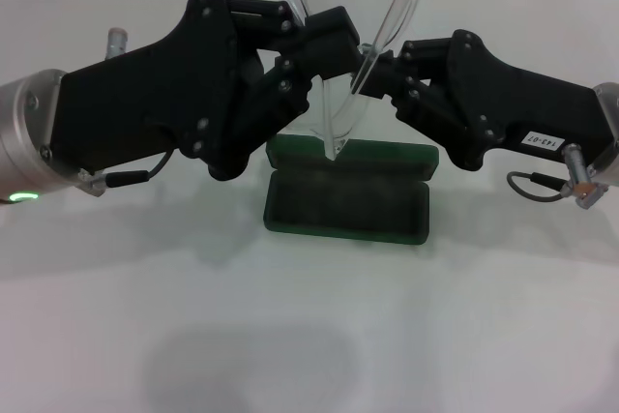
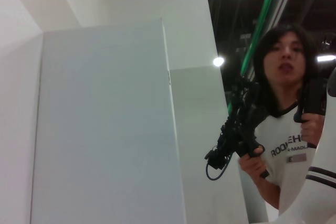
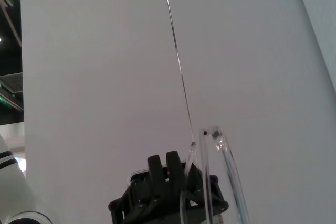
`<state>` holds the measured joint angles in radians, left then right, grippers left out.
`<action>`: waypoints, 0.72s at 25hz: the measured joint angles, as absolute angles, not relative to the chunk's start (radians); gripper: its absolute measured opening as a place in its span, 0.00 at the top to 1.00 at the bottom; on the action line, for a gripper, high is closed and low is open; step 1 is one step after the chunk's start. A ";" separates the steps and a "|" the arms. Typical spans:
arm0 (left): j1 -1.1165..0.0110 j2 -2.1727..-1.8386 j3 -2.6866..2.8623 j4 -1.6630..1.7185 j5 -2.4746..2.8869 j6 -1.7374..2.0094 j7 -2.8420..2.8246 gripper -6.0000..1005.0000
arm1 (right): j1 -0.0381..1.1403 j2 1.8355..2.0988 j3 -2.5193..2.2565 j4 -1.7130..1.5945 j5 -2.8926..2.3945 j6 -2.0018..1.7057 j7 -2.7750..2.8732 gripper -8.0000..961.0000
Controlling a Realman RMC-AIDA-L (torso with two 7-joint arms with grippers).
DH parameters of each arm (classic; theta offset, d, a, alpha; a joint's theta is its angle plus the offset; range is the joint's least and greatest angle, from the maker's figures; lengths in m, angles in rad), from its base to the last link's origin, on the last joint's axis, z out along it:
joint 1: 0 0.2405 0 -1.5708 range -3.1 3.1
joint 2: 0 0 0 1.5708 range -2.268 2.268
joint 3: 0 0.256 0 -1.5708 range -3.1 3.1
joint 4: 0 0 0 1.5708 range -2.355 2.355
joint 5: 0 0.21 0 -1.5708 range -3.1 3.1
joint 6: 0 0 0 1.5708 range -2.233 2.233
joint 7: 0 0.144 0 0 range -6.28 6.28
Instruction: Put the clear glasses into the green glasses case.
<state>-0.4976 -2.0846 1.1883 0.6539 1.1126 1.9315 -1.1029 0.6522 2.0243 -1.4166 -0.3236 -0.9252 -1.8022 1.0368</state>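
The dark green hard clamshell glasses case (image 1: 346, 205) lies opened on the white table (image 1: 309, 336), below both pincers. The black left pincer (image 1: 334, 41) and black right pincer (image 1: 377, 70) each clench the fully transparent plastic wraparound glasses (image 1: 387, 16), held upright between them above the case.

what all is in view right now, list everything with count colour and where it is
clear glasses: one, transparent, held up in the air between the two grippers, above the case
green glasses case: one, dark green, open on the table at centre, lid propped up behind the tray, nothing in it
table: one, white, under the case and arms
wall panels: white, behind the table
person: one, dark hair, white shirt with dark trim, holding black handheld devices, seen in the left wrist view
left gripper: one, black, raised over the case, holding one side of the glasses
right gripper: one, black, raised over the case, holding the other side of the glasses
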 joint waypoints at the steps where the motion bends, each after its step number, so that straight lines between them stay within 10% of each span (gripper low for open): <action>1: -0.498 -2.085 1.188 0.653 1.113 1.931 -1.103 0.92 | 0.653 2.025 -1.417 -0.324 -0.926 -1.802 1.036 0.94; 18: -0.502 -2.083 1.195 0.654 1.119 1.934 -1.103 0.92 | 0.624 2.023 -1.369 -0.325 -0.915 -1.779 1.014 0.94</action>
<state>-0.5025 -2.0832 1.1949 0.6535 1.1185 1.9336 -1.1029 0.6238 2.0232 -1.3695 -0.3247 -0.9151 -1.7792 1.0141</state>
